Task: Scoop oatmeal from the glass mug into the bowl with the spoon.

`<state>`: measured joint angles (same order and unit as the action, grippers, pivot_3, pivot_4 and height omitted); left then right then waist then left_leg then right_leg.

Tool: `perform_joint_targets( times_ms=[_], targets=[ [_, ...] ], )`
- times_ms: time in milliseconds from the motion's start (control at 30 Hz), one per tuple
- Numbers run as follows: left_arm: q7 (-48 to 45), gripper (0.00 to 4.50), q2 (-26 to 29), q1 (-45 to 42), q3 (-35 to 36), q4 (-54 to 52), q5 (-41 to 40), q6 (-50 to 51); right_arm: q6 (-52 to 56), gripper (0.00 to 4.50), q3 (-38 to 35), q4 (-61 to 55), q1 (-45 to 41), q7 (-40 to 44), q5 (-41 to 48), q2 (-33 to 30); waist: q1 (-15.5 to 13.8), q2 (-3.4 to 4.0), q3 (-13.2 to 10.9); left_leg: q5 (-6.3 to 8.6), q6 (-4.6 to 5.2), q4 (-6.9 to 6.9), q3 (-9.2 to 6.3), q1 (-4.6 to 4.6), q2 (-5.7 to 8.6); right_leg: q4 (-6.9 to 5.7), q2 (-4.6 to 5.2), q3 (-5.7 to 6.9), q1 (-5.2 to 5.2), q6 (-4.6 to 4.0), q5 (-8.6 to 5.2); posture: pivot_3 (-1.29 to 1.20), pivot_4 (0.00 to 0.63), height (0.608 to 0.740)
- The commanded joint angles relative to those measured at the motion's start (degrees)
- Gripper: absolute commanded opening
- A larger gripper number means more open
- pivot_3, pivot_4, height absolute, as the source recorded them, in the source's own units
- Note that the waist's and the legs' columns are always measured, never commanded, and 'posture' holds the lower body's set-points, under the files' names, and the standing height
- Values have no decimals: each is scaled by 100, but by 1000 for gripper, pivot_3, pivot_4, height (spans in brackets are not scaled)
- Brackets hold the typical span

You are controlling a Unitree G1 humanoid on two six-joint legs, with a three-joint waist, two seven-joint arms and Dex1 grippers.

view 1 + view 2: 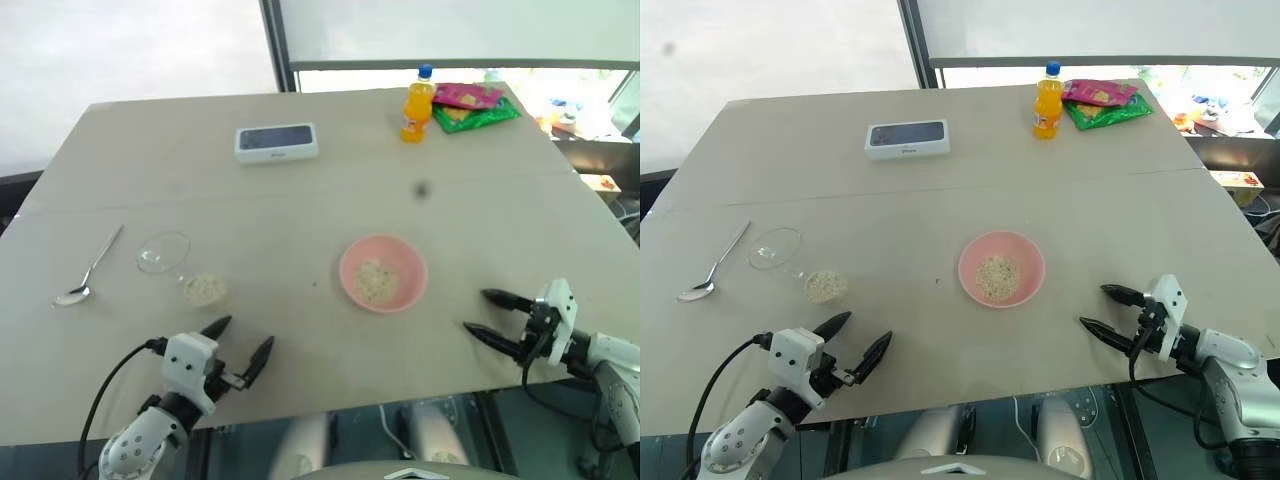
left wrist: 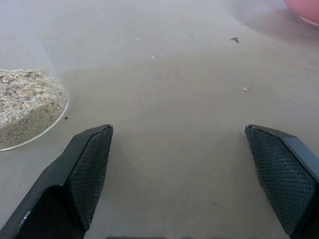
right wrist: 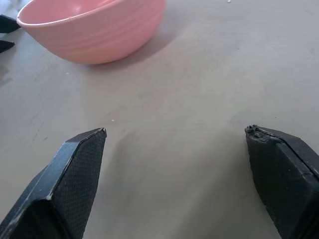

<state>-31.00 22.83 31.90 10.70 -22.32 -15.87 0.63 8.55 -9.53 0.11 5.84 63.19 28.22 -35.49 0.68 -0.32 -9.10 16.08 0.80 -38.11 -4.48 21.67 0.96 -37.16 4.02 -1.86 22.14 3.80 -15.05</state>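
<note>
On the table (image 1: 300, 200): 1 spoon (image 1: 88, 270), 1 upright glass mug (image 1: 165, 253), 1 bowl (image 1: 383, 273), 2 empty, wide-spread pincers.

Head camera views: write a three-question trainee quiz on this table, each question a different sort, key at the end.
1. True or false: the glass mug stands upright.
2. Multiple choice: the spoon lies (A) in the bowl, (B) on the table on the far side of the mug from the bowl, (C) in the left gripper.
3. Fill in: both the left gripper and the right gripper are ____ and hold nothing.

Key:
1. True. It stands upright, with the oatmeal in its bottom.
2. B.
3. Open.
</note>
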Motion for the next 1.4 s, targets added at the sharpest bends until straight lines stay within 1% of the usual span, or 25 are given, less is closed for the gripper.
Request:
perform_joint_targets(
  times_ms=[33, 100, 200, 300, 400, 500, 600, 733, 833, 967, 1067, 1167, 1267, 1400],
  targets=[
    [-77, 4480, 29, 174, 107, 101, -64, 21, 28, 4500, 41, -36, -8, 127, 64, 5, 0, 0, 0, 0, 0, 0, 0, 0, 0, 0, 0, 0, 0, 0, 0, 0, 150, 740],
    [-141, 4480, 77, 228, 199, 90, -145, 22, 85, 4500, 47, -249, -4, 226, 177, -33, 3, 3, -3, 0, 0, 0, 0, 0, -1, 0, 0, 0, 0, 0, 0, 0, 150, 740],
    [-389, 4480, 216, 299, 430, 94, -445, 89, 386, 4500, 86, -687, 44, 464, 385, -250, 5, 19, -15, 0, 0, 2, 0, 3, -1, 1, 0, 0, 3, -1, 0, 0, 150, 740],
    [-694, 4480, 447, 283, 870, 24, -951, 192, 815, 4500, -39, -1242, -91, 528, 846, -417, 1, 21, -32, 0, 0, 4, -2, 9, -2, 1, 0, 1, 11, -1, 0, 0, 150, 740],
    [-978, 4480, 705, 203, 1345, 3, -1386, 324, 1429, 4500, -142, -1726, -326, 540, 1366, -718, -6, 14, -52, 0, 0, 2, -11, 14, -3, 1, 0, 12, 13, 0, 0, 0, 150, 740],
    [-1066, 4480, 989, -142, 1895, 125, -1850, 570, 1657, 4500, -254, -1998, -600, 571, 1699, -893, -22, 5, -58, 0, 0, 1, -19, 19, -3, 4, 1, 22, 14, 0, 0, 0, 150, 740],
    [-1123, 4480, 1399, -573, 2378, 563, -2017, 841, 1777, 4500, -419, -1966, -905, 727, 1910, -1094, -57, 2, -60, 0, 0, 1, -39, 31, 0, 9, 0, 43, 15, 12, 8, 0, 150, 740],
    [-1109, 4480, 2080, -907, 2657, 1110, -1819, 1435, 1474, 4500, -601, -1661, -1442, 951, 1873, -1123, -27, 2, -67, 0, 0, 4, -39, 33, 6, 15, -1, 44, 16, 17, 12, 0, 150, 740],
    [-1100, 4480, 2465, -1180, 2865, 1411, -1857, 1848, 1219, 4500, -619, -1559, -1591, 1352, 1700, -1287, -9, -2, -71, 0, 0, 6, -39, 34, 9, 19, 0, 44, 16, 19, 12, 0, 150, 740],
    [-1253, 4480, 2900, -1555, 3168, 2044, -1816, 2101, 1273, 4500, -730, -1562, -1687, 1459, 1808, -1438, -5, -6, -75, 0, -1, 18, -41, 33, 9, 21, 2, 45, 18, 19, 13, 0, 150, 740],
    [-1418, 4480, 3083, -1679, 3271, 2372, -1775, 2220, 1246, 4500, -803, -1508, -1702, 1541, 1802, -1510, -4, -6, -76, -1, -1, 27, -39, 32, 9, 21, 4, 43, 22, 18, 13, 0, 150, 740],
    [-1508, 4480, 3258, -1867, 3251, 2967, -1550, 2109, 1307, 4500, -921, -1378, -1832, 1551, 1836, -1625, -1, -4, -77, -1, -2, 41, -28, 32, 10, 21, 10, 33, 33, 18, 14, 0, 150, 740],
    [-1566, 4480, 3395, -2097, 3067, 3574, -1187, 1847, 1264, 4500, -977, -1141, -1980, 1625, 1766, -1723, 0, -5, -77, -1, -2, 51, -26, 33, 11, 21, 10, 31, 42, 17, 14, 0, 150, 740],
    [-1640, 4480, 3527, -2509, 2883, 4159, -963, 1697, 1284, 4500, -1042, -901, -2125, 1664, 1735, -1865, -10, -6, -78, -2, -3, 69, -26, 33, 12, 22, 15, 30, 49, 17, 15, 0, 150, 740]
  ],
)
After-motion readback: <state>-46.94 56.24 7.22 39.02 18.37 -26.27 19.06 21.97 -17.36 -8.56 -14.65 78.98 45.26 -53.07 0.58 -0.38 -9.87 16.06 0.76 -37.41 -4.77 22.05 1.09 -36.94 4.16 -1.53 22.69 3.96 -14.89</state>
